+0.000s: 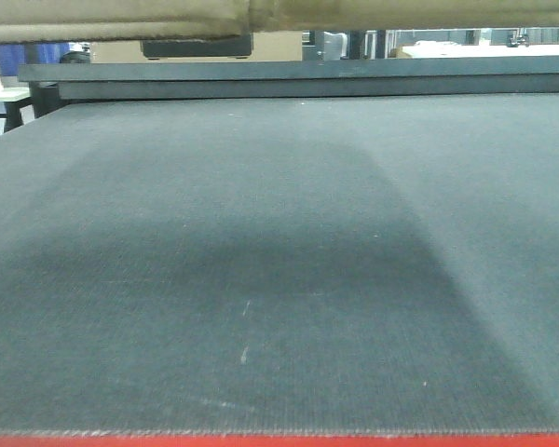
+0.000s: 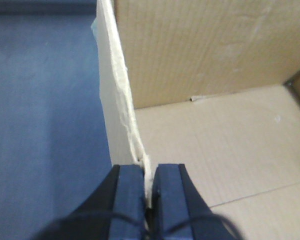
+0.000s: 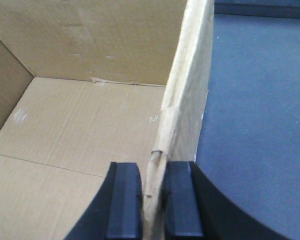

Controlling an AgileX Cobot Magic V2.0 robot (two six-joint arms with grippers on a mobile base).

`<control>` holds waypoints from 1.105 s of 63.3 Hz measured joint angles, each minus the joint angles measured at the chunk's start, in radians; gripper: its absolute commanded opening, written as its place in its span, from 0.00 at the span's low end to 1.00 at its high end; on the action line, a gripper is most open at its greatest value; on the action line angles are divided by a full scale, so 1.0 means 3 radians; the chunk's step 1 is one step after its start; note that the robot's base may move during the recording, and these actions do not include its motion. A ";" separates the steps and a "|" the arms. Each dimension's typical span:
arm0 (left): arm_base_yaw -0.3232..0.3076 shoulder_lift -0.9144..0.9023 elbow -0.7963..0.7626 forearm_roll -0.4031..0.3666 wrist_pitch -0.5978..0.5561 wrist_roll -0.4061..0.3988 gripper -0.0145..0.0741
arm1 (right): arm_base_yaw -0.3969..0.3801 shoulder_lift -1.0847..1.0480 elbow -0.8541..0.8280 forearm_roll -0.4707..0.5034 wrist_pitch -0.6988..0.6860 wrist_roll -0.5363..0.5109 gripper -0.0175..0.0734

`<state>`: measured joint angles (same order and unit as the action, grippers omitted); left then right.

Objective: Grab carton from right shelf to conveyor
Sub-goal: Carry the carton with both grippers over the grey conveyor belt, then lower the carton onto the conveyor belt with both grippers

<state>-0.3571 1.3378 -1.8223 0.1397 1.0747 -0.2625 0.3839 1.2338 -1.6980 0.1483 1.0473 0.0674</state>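
Note:
The open brown carton (image 1: 261, 14) hangs at the top of the front view, only its underside showing, above the dark grey conveyor (image 1: 279, 261), on which it casts a broad shadow. My left gripper (image 2: 147, 172) is shut on the carton's (image 2: 215, 130) jagged left wall, with the conveyor belt (image 2: 40, 100) below and to the left. My right gripper (image 3: 153, 170) is shut on the right wall of the carton (image 3: 85, 120), the belt (image 3: 260, 110) showing to its right. The carton's inside holds nothing. The right shelf is out of view.
A thin red edge (image 1: 279, 440) runs along the belt's near side. A dark raised rail (image 1: 307, 79) borders its far side. Beyond it stand a white table (image 1: 0, 98) at the left and blurred room clutter.

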 measured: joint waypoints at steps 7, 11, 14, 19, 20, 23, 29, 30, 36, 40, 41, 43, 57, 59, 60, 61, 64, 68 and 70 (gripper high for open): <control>0.0000 0.0000 0.0000 0.0006 -0.0077 0.0000 0.14 | 0.0000 0.0000 0.0000 -0.0006 -0.0006 0.0000 0.12; 0.0000 0.0000 0.0000 0.0011 -0.0084 0.0000 0.14 | 0.0000 0.0000 0.0000 -0.0006 -0.0006 0.0000 0.12; 0.0000 0.0000 0.0000 0.0011 -0.0090 0.0000 0.14 | 0.0000 0.0000 0.0000 -0.0006 -0.0006 0.0000 0.12; 0.0000 0.0000 0.0000 0.0011 -0.0089 0.0000 0.14 | 0.0000 0.0000 0.0000 -0.0006 -0.0008 0.0000 0.12; 0.0000 0.0000 0.0000 0.0011 -0.0089 0.0000 0.14 | 0.0000 0.0000 0.0000 -0.0006 -0.0008 0.0000 0.12; 0.0000 0.0000 0.0000 0.0011 -0.0089 0.0000 0.14 | 0.0000 0.0000 0.0000 -0.0006 -0.0008 0.0000 0.12; 0.0000 0.0000 0.0000 0.0011 -0.0089 0.0000 0.14 | 0.0000 0.0000 0.0000 -0.0006 -0.0008 0.0000 0.12; 0.0000 0.0000 0.0000 0.0011 -0.0089 0.0000 0.14 | 0.0000 0.0000 0.0000 -0.0006 -0.0008 0.0000 0.12; 0.0000 0.0000 0.0000 0.0011 -0.0089 0.0000 0.14 | 0.0000 0.0000 0.0000 -0.0006 -0.0008 0.0000 0.12; 0.0000 0.0000 0.0000 0.0011 -0.0089 0.0000 0.14 | 0.0000 0.0000 0.0000 -0.0006 -0.0008 0.0000 0.12; 0.0000 0.0000 0.0000 0.0011 -0.0089 0.0000 0.14 | 0.0000 0.0000 0.0000 -0.0006 -0.0008 0.0000 0.12; 0.0000 0.0000 0.0000 0.0011 -0.0089 0.0000 0.14 | 0.0000 0.0000 0.0000 -0.0006 -0.0008 0.0000 0.12; 0.0000 0.0000 0.0000 0.0011 -0.0089 0.0000 0.14 | 0.0000 0.0000 0.0000 -0.0006 -0.0008 0.0000 0.12; 0.0000 0.0000 0.0000 0.0011 -0.0089 0.0000 0.14 | 0.0000 0.0000 0.0000 -0.0006 -0.0008 0.0000 0.12; 0.0000 0.0000 0.0000 0.0011 -0.0089 0.0000 0.14 | 0.0000 0.0000 0.0000 -0.0006 -0.0008 0.0000 0.12; 0.0000 0.0000 0.0000 0.0011 -0.0089 0.0000 0.14 | 0.0000 0.0000 0.0000 -0.0006 -0.0008 0.0000 0.12; 0.0000 0.0000 0.0000 0.0011 -0.0089 0.0000 0.14 | 0.0000 0.0000 0.0000 -0.0006 -0.0016 0.0000 0.12; 0.0000 0.0000 0.0000 0.0013 -0.0092 0.0000 0.14 | 0.0000 0.0000 0.0000 -0.0006 -0.0029 0.0000 0.12; 0.0000 0.0000 0.0000 0.0019 -0.0092 0.0000 0.14 | 0.0000 0.0000 0.0000 -0.0006 -0.0035 0.0000 0.12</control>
<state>-0.3571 1.3378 -1.8223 0.1454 1.0472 -0.2625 0.3839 1.2338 -1.6980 0.1464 1.0368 0.0674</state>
